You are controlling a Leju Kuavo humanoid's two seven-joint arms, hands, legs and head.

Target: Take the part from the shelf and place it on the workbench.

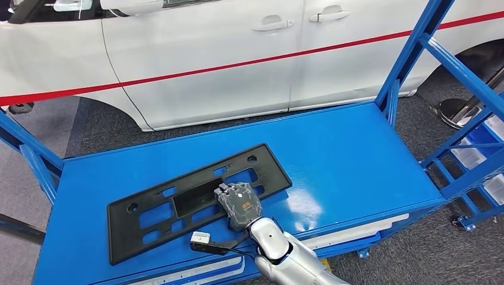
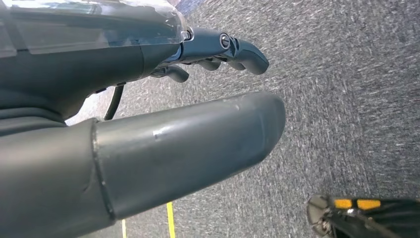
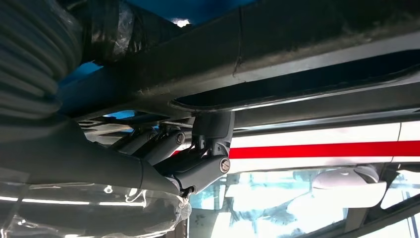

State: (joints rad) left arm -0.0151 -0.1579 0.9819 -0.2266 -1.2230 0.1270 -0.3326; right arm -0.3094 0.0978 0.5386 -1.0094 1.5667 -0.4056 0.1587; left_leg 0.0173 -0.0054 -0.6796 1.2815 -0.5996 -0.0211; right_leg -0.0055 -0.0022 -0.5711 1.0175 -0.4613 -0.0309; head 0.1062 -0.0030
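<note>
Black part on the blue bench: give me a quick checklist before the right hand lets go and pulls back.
1. Part lies flat on the workbench: ok.
2. Whole part inside the bench edges: ok, though its near corner sits close to the front edge.
3. Right hand on the part's middle: ok; the right wrist view shows fingers hooked over its edge.
4. Fingers free to release: cannot tell.
5. Left hand away from the bench, holding nothing: ok.
6. White connector and cable near the wrist, snag risk: cannot tell.

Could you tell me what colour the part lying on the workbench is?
Black. The part shows best in the head view, against the blue workbench.
</note>
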